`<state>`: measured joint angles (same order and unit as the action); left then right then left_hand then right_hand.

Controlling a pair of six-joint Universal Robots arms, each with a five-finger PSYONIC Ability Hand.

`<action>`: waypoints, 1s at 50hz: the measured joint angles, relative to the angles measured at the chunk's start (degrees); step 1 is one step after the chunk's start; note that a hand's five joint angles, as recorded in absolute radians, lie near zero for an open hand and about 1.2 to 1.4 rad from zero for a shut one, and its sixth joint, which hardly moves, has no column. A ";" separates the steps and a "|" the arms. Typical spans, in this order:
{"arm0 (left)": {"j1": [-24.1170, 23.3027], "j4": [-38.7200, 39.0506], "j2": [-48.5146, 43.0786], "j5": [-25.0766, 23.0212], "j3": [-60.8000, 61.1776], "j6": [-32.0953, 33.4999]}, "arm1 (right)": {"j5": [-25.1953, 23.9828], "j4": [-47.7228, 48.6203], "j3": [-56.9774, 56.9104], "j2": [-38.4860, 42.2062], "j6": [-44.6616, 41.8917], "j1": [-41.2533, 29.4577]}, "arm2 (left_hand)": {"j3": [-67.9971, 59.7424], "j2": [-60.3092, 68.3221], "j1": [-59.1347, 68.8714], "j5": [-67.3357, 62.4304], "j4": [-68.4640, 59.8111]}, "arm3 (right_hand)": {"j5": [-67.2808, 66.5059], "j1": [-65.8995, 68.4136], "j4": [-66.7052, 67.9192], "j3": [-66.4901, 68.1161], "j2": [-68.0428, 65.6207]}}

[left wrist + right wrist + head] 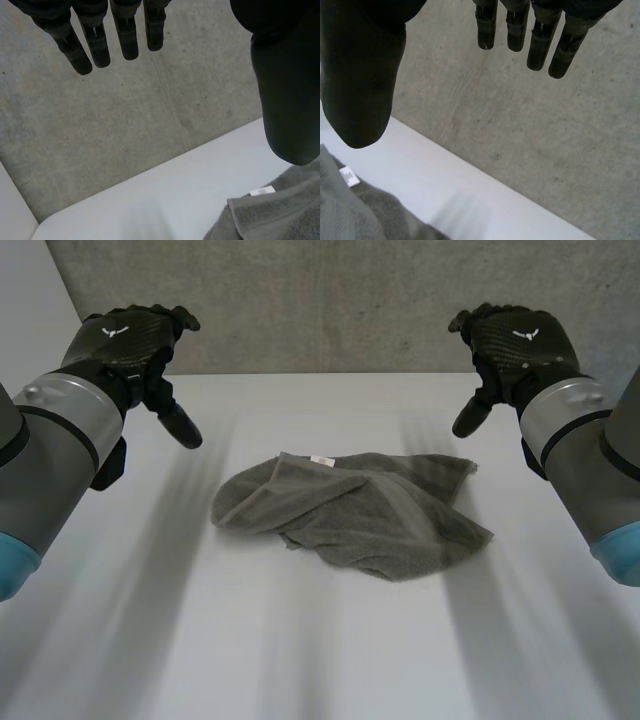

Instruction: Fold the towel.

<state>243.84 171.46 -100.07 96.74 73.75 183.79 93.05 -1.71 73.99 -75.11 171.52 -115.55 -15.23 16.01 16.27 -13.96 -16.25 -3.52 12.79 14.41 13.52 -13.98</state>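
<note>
**Asker:** Where is the towel lying from your hands?

**Me:** The towel (350, 510) is lying crumpled on the table (300, 660), between my left hand (130, 340) and my right hand (515, 345). It is sitting below both of them and a little back toward my body. Both hands are hovering above the table, apart from the cloth and touching nothing.

**Asker:** Are you holding anything?

**Me:** No. Both hands are hanging open, fingers straight and thumbs spread away from them, with nothing in either one.

**Asker:** Which way is its length running?

**Me:** It is running from one hand across to the other, so I am judging that each hand is facing its own end. Neither hand is looking clearly nearer, though the right end is perhaps lying a touch closer, under my right thumb.

**Asker:** What is giving you trouble?

**Me:** The corners. The cloth is lapping over itself in several layers, so I am not making out which edge is leading to which corner. A small white tag (321, 460) is showing on the edge farthest from my body, inward of each thumb, and it is serving as my one sure landmark. From the wrists, the towel is running out of frame past that tagged stretch. I am guessing it is wanting a spread flat before any fold.
</note>
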 measured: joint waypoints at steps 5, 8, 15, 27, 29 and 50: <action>0.10 0.39 0.33 -0.05 0.03 -0.47 | -0.18 -0.72 -0.29 0.98 0.04 -0.02 | 0.00 0.00 0.00 0.01 0.00 | 0.00 0.00 0.00 0.00 0.00; 0.23 0.39 0.33 -0.08 0.02 -0.46 | -0.35 -0.77 -0.30 1.12 0.05 -0.03 | 0.00 0.00 0.00 0.01 0.00 | 0.00 0.00 0.00 0.00 0.00; 0.52 0.38 0.14 -0.72 0.01 -0.20 | -0.77 -0.60 -0.28 1.01 -0.13 -0.08 | 0.00 0.00 0.00 -0.01 0.00 | 0.00 0.00 0.00 0.00 0.00; 3.74 0.11 -5.91 -17.76 1.82 7.68 | -18.55 -4.39 -3.42 4.16 -12.05 -0.87 | 0.00 0.01 0.00 -0.26 0.00 | 0.00 0.00 0.00 0.00 0.00; 5.00 0.14 -8.38 -20.34 2.21 10.96 | -21.23 -6.42 -5.80 7.09 -14.68 -1.22 | 0.00 0.01 0.00 -0.33 0.00 | 0.00 0.00 0.00 0.00 0.00; 7.85 1.90 -27.78 -22.00 1.12 20.66 | -14.83 -14.01 -36.58 42.90 -20.78 -7.49 | -28.37 27.30 27.59 -28.88 -27.31 | -38.01 39.21 36.83 37.72 -38.06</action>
<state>251.69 173.35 -127.85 74.74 74.87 204.45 78.22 -15.72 37.41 -32.20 150.74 -123.04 -43.61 43.31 43.86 -42.84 -43.55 -41.53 52.01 51.24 51.24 -52.03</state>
